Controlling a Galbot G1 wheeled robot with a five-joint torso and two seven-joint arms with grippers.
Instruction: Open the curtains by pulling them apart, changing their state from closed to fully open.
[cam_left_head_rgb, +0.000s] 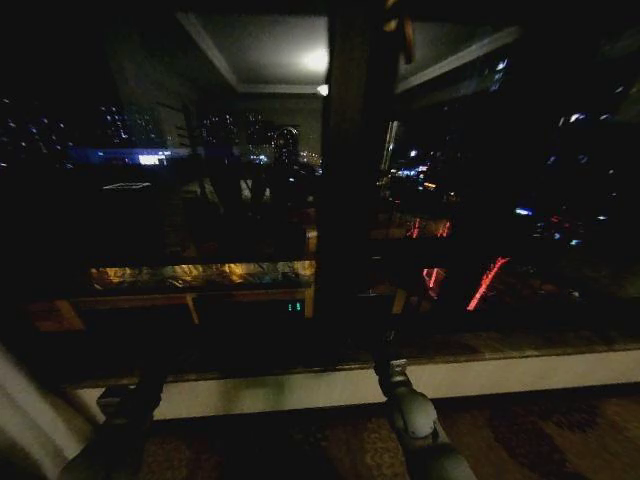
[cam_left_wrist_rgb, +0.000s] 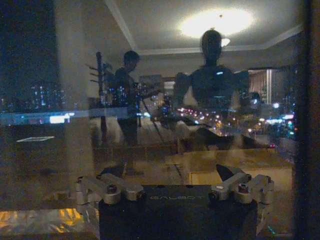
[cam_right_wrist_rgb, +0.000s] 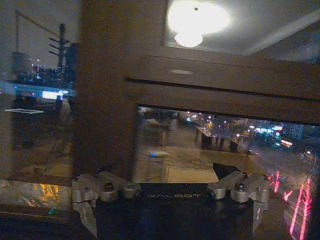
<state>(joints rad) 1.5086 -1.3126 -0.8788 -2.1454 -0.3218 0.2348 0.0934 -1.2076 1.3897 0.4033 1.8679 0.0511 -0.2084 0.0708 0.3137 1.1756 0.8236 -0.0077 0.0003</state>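
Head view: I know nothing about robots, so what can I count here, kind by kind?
Robot arms: 2, the dark left arm and the grey right arm.
Dark upright window post: 1.
Pale cream-white curtain panel, at the left edge: 1.
Total: 4.

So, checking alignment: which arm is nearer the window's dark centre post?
The right arm, almost directly below the centre post; the left arm sits well off to its left.
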